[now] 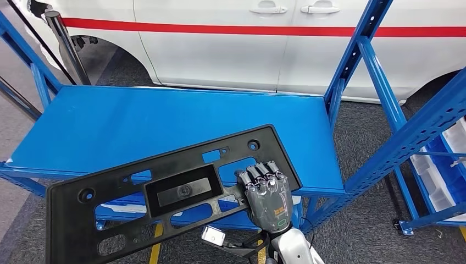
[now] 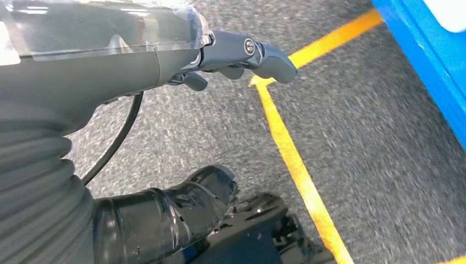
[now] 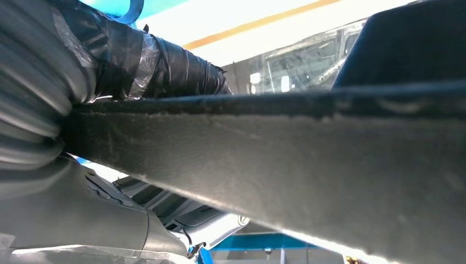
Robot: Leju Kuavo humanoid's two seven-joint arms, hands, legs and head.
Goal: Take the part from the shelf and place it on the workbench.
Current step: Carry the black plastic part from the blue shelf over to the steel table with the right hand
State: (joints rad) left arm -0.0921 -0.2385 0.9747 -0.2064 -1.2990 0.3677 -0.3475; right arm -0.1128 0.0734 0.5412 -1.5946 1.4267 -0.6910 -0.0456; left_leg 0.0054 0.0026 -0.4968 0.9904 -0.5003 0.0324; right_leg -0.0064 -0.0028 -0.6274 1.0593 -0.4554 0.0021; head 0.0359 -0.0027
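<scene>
A long black plastic part (image 1: 165,192) with several cut-outs and a recessed middle hangs tilted over the front edge of the blue shelf board (image 1: 137,121). Its left end reaches past the board toward me. My right hand (image 1: 268,195) grips the part's near edge close to its right end, fingers over the top. In the right wrist view the part's dark edge (image 3: 308,159) runs across the picture, pinched by the taped thumb (image 3: 165,66). My left hand (image 2: 242,55) hangs over the grey floor, fingers apart and holding nothing.
A white car (image 1: 220,49) with a red stripe stands right behind the blue board. Blue perforated uprights (image 1: 357,60) rise at the right, with white bins (image 1: 439,170) beyond them. Yellow floor lines (image 2: 297,165) run under my left arm.
</scene>
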